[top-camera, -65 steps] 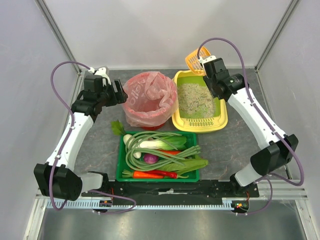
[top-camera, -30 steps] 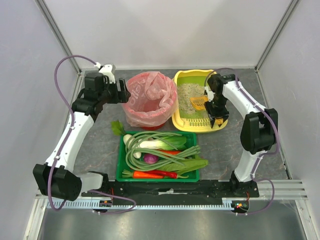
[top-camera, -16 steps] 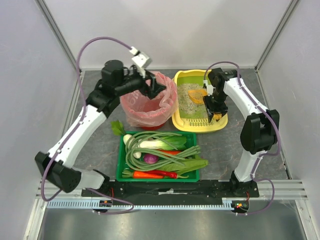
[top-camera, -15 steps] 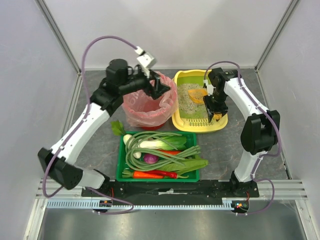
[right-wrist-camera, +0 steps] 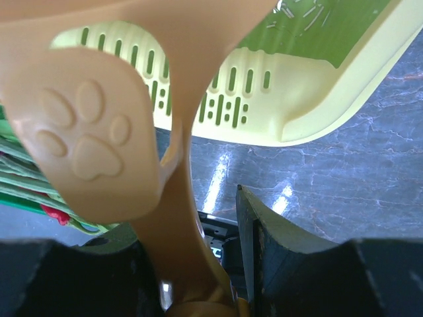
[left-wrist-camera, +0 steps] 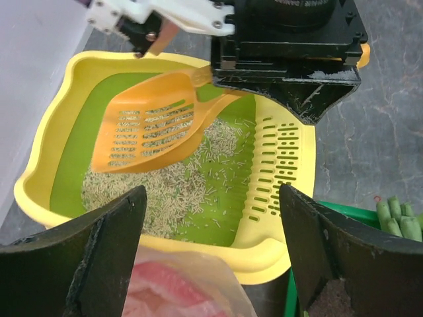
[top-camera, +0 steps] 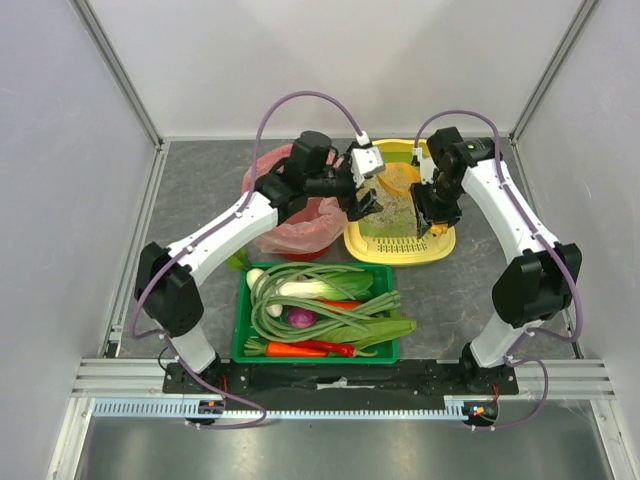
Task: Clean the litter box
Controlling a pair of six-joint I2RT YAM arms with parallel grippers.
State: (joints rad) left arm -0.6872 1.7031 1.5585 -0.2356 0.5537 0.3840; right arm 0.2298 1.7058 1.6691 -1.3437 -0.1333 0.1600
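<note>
The yellow litter box with green lining and grey-beige litter stands at the back right. My right gripper is shut on the handle of an orange slotted scoop. The scoop's head lies low over the litter, with nothing on it. The paw-print handle fills the right wrist view, between my right gripper's fingers. My left gripper hangs open and empty over the box's left rim. Its two black fingers frame the rim and the pink bag's edge.
A red bin lined with a pink bag stands left of the litter box, under my left arm. A green tray of vegetables sits in front, close to the box's near rim. Grey walls enclose the table on three sides.
My left arm has swung right, from beside the red bin to across it and up to the litter box. My right arm brought the scoop down into the box and shifted it back.
</note>
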